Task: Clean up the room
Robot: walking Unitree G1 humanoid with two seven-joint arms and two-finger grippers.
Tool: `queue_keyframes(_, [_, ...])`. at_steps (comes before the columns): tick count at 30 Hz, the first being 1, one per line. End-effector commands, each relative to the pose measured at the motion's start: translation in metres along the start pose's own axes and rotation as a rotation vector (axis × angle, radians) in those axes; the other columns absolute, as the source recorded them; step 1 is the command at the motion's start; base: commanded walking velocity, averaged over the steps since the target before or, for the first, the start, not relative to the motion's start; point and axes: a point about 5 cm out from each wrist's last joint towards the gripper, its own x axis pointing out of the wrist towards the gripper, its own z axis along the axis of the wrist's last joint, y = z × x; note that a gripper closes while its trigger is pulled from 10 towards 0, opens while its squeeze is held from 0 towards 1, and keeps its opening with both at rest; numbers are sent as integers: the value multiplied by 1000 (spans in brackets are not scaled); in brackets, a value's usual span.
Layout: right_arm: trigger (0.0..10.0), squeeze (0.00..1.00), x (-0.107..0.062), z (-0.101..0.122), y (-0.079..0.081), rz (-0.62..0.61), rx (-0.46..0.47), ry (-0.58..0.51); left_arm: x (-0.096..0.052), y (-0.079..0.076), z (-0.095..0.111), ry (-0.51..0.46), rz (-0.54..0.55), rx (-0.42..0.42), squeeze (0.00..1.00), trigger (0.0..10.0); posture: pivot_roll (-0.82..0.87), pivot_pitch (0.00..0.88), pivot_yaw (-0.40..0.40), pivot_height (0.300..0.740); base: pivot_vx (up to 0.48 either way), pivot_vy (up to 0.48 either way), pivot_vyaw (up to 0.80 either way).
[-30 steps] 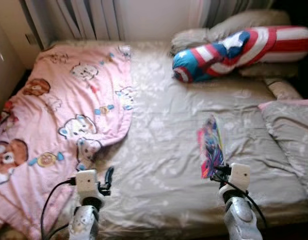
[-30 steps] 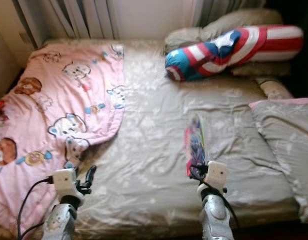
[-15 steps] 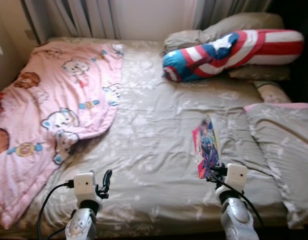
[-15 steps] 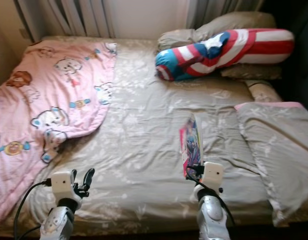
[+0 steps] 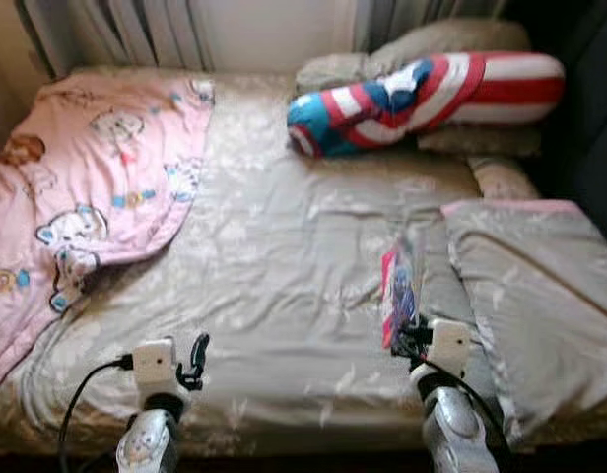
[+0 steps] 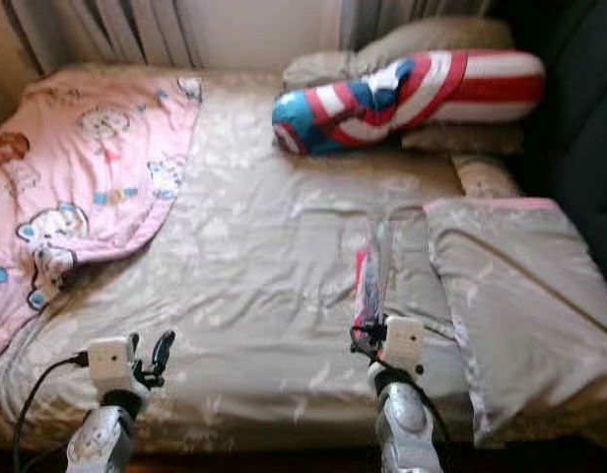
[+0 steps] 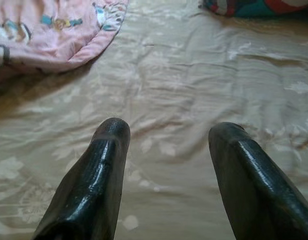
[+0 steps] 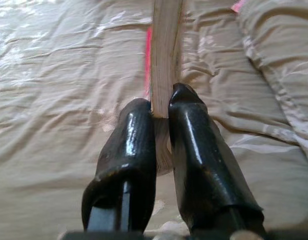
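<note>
One book is pinched upright in my right gripper above the bed, while my left gripper hangs wide open and empty, so I judge the pink blanket and striped bolster remain untidied.

book: thin, colourful cover, pink edge
pose: upright on edge, one end pinched in right hand
place: above bed's front edge, right of middle
</note>
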Motion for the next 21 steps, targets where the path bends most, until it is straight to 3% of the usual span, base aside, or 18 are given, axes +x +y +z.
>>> queue_keyframes(1, [10000, 0, 0, 7, -9, -22, -13, -36, -4, -4, -7, 32, 0, -13, 0, 10000, -7, 146, -49, 740, 0, 0, 0])
queue_keyframes(21, [10000, 0, 0, 5, -16, -66, -5, -26, -6, -3, -7, 38, -16, -24, 0, 10000, -6, 149, -45, 740, 0, 0, 0])
